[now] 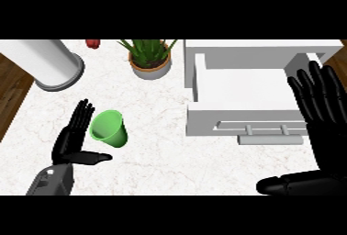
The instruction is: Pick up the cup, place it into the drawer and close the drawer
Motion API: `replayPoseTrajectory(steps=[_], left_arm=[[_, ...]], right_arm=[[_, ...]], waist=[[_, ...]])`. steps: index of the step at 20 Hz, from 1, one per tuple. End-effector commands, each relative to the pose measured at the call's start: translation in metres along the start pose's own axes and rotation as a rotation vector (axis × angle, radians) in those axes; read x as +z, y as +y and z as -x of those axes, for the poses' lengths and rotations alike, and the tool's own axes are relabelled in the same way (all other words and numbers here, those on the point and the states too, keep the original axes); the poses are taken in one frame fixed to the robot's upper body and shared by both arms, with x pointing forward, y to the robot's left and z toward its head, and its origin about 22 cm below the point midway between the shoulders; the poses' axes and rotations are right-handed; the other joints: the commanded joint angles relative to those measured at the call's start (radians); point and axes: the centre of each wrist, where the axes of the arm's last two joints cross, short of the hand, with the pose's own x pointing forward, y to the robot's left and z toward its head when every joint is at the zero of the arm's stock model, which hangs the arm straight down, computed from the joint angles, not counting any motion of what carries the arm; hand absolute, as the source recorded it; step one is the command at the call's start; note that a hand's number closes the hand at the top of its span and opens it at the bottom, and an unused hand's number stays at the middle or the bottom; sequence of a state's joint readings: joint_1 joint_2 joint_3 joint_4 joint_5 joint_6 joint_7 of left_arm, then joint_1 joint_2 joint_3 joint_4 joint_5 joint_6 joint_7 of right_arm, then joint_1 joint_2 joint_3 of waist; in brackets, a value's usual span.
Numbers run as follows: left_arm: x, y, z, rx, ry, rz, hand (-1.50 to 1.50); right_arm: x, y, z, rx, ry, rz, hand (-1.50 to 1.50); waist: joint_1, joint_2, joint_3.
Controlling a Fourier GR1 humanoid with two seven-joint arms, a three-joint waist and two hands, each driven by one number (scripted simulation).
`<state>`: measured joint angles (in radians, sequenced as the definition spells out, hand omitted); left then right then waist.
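- At centre-left of the frame, on the white marble counter, you've got the green cup. It's upright, open mouth facing up, narrower base down.
- Left hand sits just beside the cup on its left: fingers straight and together, pointing up the frame, thumb stuck out to the right under the cup. Not wrapped round it yet; can't tell if the fingers touch the rim.
- Right hand is at the right edge, fingers straight and spread, thumb out at lower right, over the drawer's right side. Holding nothing.
- Drawer is open at upper right-centre, white w/ a bar handle on its front, well apart from the cup.
- Handling, my read: the cup looks like thin plastic, so light, stiff-ish, smooth, and prob. slippery. It'll tip or skid if you nudge it, since it tapers.
- Take it round the mid wall, thumb one side, fingers opposite, closer to the wider mouth end so it doesn't squirt out.
- Also about: potted plant at top centre, white paper-towel roll upper left, a small red thing by the top edge. Keep clear of these on the carry.
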<state>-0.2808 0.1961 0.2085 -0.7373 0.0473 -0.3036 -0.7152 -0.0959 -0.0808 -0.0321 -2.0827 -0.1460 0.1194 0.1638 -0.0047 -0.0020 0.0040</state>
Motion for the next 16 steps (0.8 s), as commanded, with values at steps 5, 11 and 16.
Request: replayPoseTrajectory(steps=[5, 11, 16], left_arm=[[0.028, 0.002, 0.033, 0.027, 0.048, 0.011, -1.50], [0.001, -0.011, 0.025, 0.065, 0.012, 0.059, -1.50], [-0.005, -0.006, 0.028, 0.106, 0.017, 0.041, -1.50]], right_arm=[[-0.002, 0.005, -0.009, 0.010, 0.004, 0.007, -1.50], [0.001, -0.015, -0.008, -0.001, -0.001, 0.017, -1.50], [-0.002, -0.004, -0.019, -0.010, -0.002, -0.015, -1.50]], waist=[[-0.002, 0.004, -0.005], [0.000, 0.003, -0.004], [-0.008, 0.005, -0.005]])
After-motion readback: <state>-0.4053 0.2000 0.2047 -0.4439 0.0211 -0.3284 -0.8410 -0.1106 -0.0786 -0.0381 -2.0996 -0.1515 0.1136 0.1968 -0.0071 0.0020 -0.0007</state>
